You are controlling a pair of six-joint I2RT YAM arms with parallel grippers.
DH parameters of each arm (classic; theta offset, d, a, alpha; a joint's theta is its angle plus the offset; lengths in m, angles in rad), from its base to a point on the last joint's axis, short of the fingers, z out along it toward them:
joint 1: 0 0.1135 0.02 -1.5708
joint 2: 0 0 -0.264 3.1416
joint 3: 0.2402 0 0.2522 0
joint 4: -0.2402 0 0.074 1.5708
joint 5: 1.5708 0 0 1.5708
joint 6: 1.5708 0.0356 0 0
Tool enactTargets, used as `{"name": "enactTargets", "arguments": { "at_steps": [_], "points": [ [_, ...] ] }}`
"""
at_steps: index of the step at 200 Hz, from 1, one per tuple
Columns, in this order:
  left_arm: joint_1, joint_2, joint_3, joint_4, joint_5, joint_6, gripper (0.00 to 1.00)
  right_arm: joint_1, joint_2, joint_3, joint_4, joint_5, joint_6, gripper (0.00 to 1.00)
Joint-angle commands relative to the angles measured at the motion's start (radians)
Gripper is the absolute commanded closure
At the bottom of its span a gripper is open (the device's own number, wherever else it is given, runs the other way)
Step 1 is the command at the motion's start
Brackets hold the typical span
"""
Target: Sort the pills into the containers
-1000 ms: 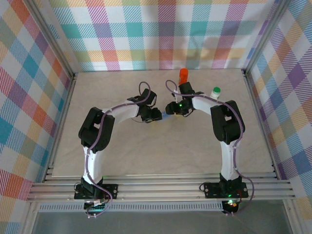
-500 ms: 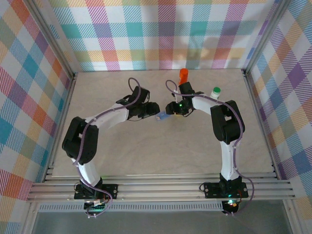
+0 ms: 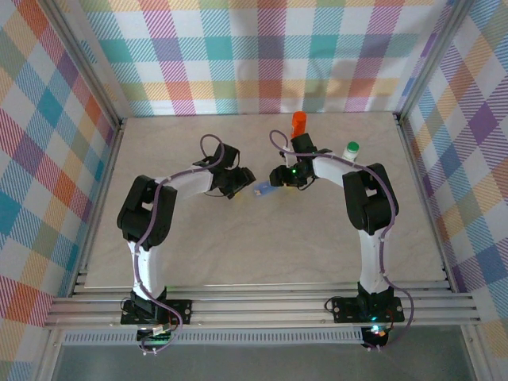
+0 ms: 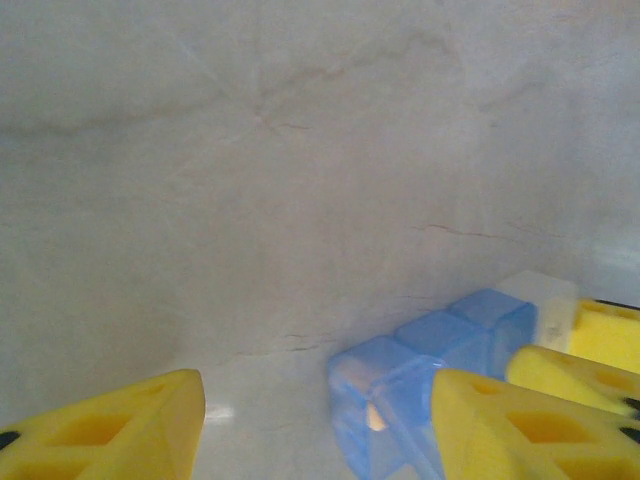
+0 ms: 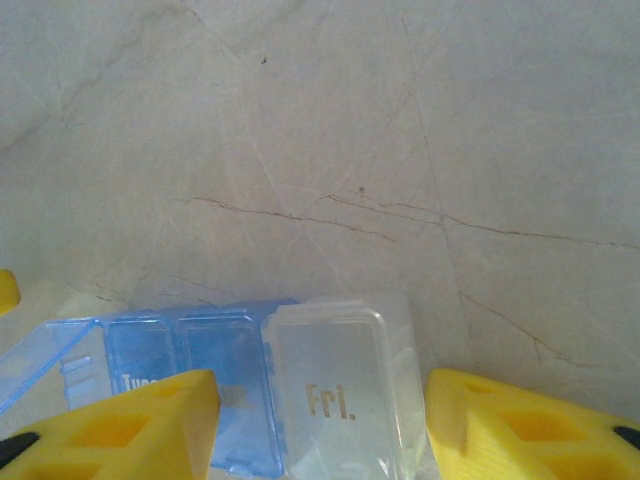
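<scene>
The flat blue translucent box (image 3: 260, 190) lies mid-table between my two grippers. My left gripper (image 3: 244, 184) stands open at its left end. In the left wrist view the box (image 4: 420, 370) sits beside the right finger, and one pale pill (image 4: 375, 417) lies in its end compartment. My right gripper (image 3: 277, 178) is part open around the other end. In the right wrist view the clear "Fri." lid (image 5: 335, 385) sits between its fingers (image 5: 150, 420). The orange bottle (image 3: 299, 123) and the green-capped bottle (image 3: 350, 149) stand behind the right arm.
The marble tabletop (image 3: 238, 254) is bare in front of the grippers. Checked cloth walls and metal posts close in the left, right and far sides. A metal rail (image 3: 262, 305) runs along the near edge by both arm bases.
My left gripper has opened and drawn back slightly left from the box, and its elbow has swung outward. The right arm and the box have stayed put.
</scene>
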Motion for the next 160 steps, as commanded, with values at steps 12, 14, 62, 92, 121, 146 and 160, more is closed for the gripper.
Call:
{"name": "enactTargets", "arguments": {
  "at_steps": [12, 14, 62, 92, 121, 146, 160],
  "points": [
    [-0.009, -0.021, -0.004, 0.039, 0.008, -0.026, 0.48, 0.008, 0.067, -0.013, -0.015, 0.033, -0.007, 0.43],
    [-0.010, -0.022, -0.003, 0.036, 0.004, -0.023, 0.49, 0.009, 0.068, -0.014, -0.014, 0.033, -0.007, 0.43],
    [-0.026, -0.017, -0.006, 0.032, -0.003, -0.002, 0.56, 0.008, 0.071, -0.009, -0.014, 0.029, -0.006, 0.43],
    [-0.046, -0.017, 0.012, 0.032, -0.005, 0.004, 0.58, 0.008, 0.074, -0.011, -0.014, 0.030, -0.005, 0.43],
    [-0.069, -0.017, 0.014, 0.019, -0.015, 0.013, 0.65, 0.008, 0.075, -0.010, -0.017, 0.034, -0.004, 0.43],
    [-0.085, -0.011, 0.000, 0.009, -0.030, 0.018, 0.67, 0.008, 0.075, -0.009, -0.016, 0.034, -0.003, 0.43],
    [-0.087, 0.002, -0.005, 0.008, -0.027, 0.016, 0.67, 0.008, 0.077, -0.008, -0.017, 0.035, -0.003, 0.43]
  ]
}}
